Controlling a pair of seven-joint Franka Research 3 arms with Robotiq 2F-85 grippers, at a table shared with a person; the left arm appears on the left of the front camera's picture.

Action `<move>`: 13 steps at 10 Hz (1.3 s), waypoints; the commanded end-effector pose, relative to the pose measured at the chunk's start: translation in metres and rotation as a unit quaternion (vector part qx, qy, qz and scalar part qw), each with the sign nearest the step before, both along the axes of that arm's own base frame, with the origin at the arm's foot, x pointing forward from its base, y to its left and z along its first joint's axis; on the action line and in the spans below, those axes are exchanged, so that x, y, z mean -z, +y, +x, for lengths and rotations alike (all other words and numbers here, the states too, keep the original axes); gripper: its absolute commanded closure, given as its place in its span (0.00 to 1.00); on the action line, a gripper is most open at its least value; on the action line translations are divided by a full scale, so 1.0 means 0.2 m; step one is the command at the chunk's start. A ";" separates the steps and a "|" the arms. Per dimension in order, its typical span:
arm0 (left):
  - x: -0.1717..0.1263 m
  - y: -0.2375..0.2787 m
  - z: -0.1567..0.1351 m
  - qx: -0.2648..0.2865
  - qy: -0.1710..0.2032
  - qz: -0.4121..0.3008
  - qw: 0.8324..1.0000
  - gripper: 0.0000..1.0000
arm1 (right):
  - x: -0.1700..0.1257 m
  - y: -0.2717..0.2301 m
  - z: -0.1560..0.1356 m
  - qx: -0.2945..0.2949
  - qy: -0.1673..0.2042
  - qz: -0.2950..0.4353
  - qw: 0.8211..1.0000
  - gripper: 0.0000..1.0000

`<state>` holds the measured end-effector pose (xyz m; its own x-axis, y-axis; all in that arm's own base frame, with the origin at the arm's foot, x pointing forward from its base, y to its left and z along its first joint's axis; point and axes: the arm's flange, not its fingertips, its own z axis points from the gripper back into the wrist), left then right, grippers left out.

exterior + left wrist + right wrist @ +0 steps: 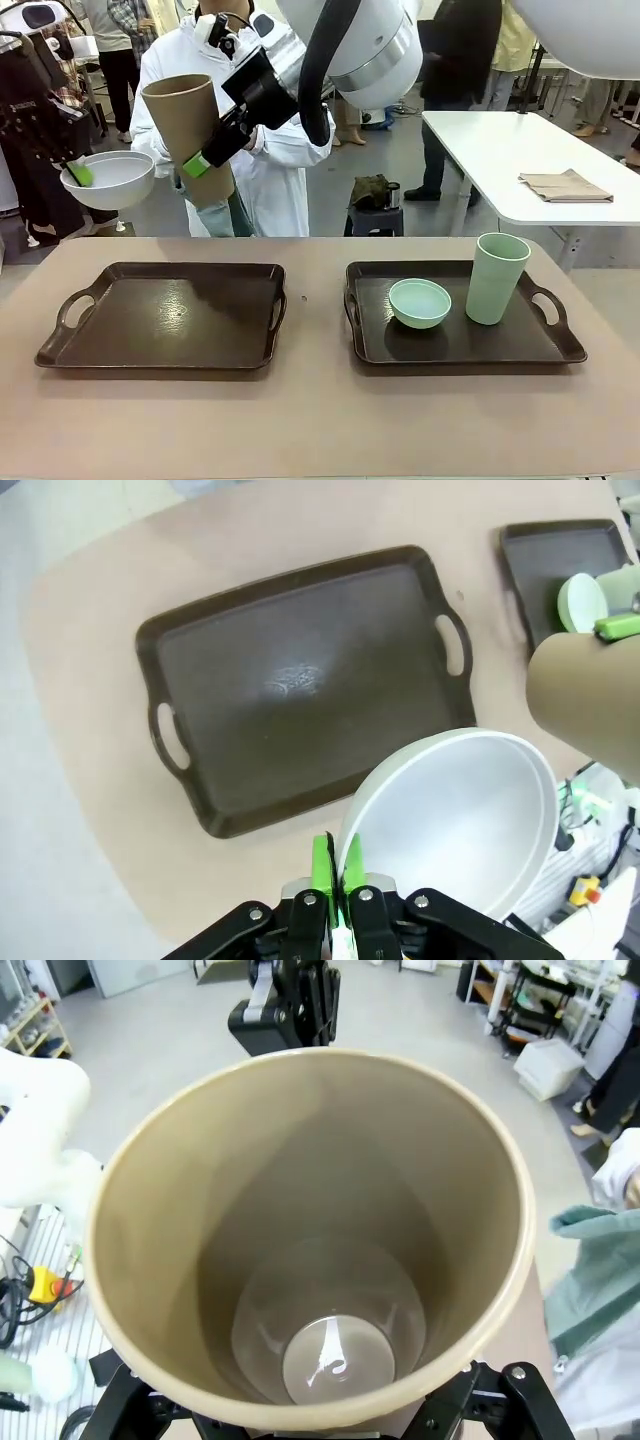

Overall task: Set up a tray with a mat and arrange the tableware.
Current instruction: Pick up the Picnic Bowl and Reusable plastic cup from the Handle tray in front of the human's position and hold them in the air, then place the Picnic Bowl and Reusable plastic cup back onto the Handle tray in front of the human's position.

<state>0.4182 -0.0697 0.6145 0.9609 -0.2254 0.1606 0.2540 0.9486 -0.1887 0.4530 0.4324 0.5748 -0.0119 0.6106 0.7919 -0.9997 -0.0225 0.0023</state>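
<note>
Two dark brown trays lie on the table. The left tray (170,315) (300,680) is bare. The right tray (560,340) carries a mint green bowl (419,302) and a mint green cup (497,277). High above the table's far left, my left gripper (78,172) (340,865) is shut on the rim of a white bowl (107,178) (460,820). Just beside it, my right gripper (205,155) (320,1420) grips a tan-brown cup (190,130) (310,1240) around its wall, mouth tilted up. A folded tan sheet (565,186), possibly the mat, lies on the side table.
A person in a white coat (285,160) stands at the far side behind the raised cup. The right arm (370,50) crosses overhead from the right. A white side table (480,140) stands at the back right.
</note>
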 end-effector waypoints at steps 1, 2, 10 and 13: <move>0.01 0.00 0.00 0.003 0.002 0.001 1.000 1.00 | 0.01 0.02 -0.01 -0.006 -0.001 -0.007 1.000 0.76; 0.01 0.00 0.00 0.003 0.002 0.001 1.000 1.00 | 0.01 0.02 -0.01 -0.006 -0.001 -0.007 1.000 0.76; 0.01 0.00 0.00 0.003 0.002 0.001 1.000 1.00 | 0.01 0.02 -0.01 -0.006 -0.001 -0.007 1.000 0.76; 0.01 0.00 0.00 0.003 0.002 0.001 1.000 1.00 | 0.01 0.02 -0.01 -0.006 -0.001 -0.007 1.000 0.76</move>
<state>0.4184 -0.0697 0.6120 0.9615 -0.2264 0.1556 0.2540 0.9485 -0.1893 0.4517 0.4349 0.5722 -0.0172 0.6157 0.7878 -0.9995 -0.0310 0.0024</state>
